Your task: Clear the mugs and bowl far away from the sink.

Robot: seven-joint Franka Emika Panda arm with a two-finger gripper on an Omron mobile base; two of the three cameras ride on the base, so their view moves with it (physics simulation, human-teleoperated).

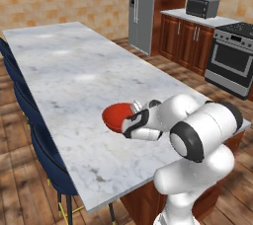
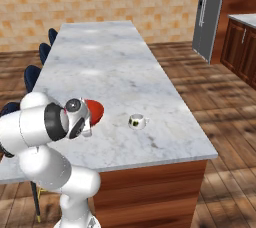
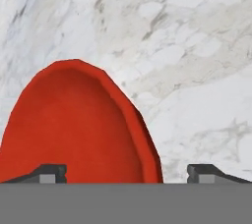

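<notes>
Marble island (image 1: 74,71) | claw (image 3: 127,171) released, jaws wide | red bowl (image 3: 74,125) just beneath, rim between jaws

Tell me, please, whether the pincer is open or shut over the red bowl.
Open. In the hand view the pincer has its two fingertips far apart, straddling the rim of the red bowl, clamped on nothing.

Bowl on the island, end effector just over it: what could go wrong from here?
1. The end effector is open with one fingertip over the red bowl and the other outside its rim. Pulling away sideways could drag or tip the bowl.
2. The white mug stands apart from the bowl on the marble counter, toward the counter's edge. A wide arm swing could knock it off.
</notes>
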